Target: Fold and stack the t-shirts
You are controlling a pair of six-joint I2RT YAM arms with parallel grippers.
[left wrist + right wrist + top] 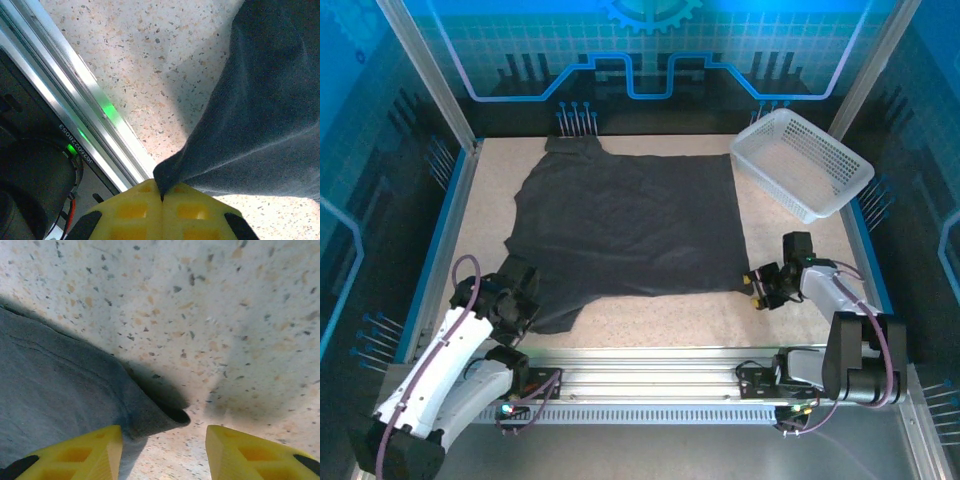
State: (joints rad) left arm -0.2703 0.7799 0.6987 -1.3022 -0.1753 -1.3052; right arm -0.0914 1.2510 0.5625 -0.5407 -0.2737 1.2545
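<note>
My left claw [161, 194] is clenched on the near-left corner of the t-shirt [630, 230]. It has only a thin bite of cloth, so I reckon a quick pull could slip it free. My right claw [164, 442] stands released, with the near-right hem corner lying between its fingers but close against one of them. Closing here may catch only the edge, and the fold would go crooked. The shirt lies spread flat on the table [660, 318], its far-right corner near the basket [800, 160]. I judge its neck end faces left and its hem right — long axis across the table.
</note>
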